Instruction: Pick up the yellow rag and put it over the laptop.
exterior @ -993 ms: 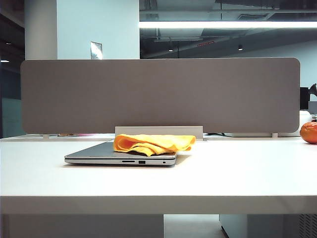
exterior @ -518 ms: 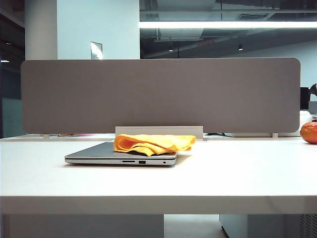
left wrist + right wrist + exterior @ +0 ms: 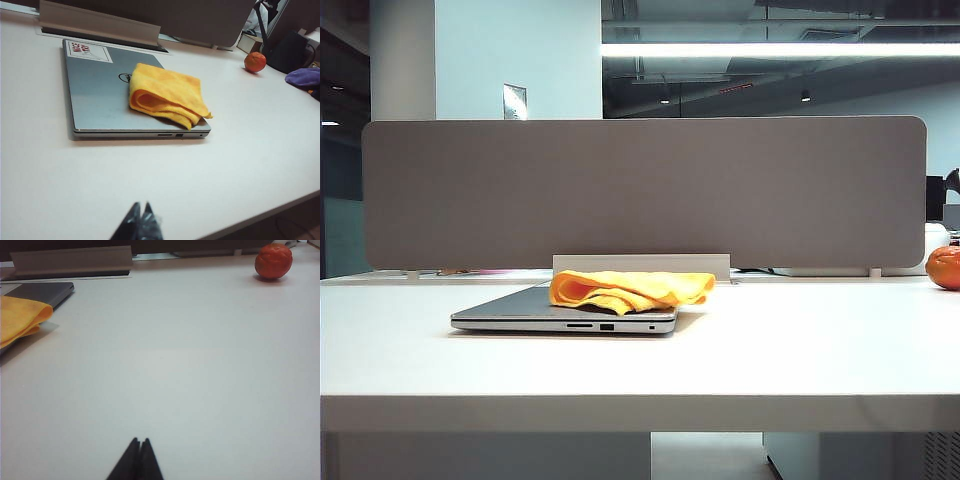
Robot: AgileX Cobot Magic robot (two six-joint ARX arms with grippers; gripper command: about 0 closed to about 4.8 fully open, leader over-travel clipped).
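Folded yellow rag (image 3: 167, 95) lies on closed laptop (image 3: 100, 95); both grippers' (image 3: 141, 212) (image 3: 139, 444) jaws closed, empty.

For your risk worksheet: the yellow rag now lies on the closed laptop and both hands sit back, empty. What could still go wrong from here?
1. The yellow rag is folded and covers only the laptop's right part, with a corner past the edge, so it might slip off.
2. The orange fruit sits loose on the table and could roll if bumped.
3. The left hand and right hand are shut, so a re-grasp needs opening first.
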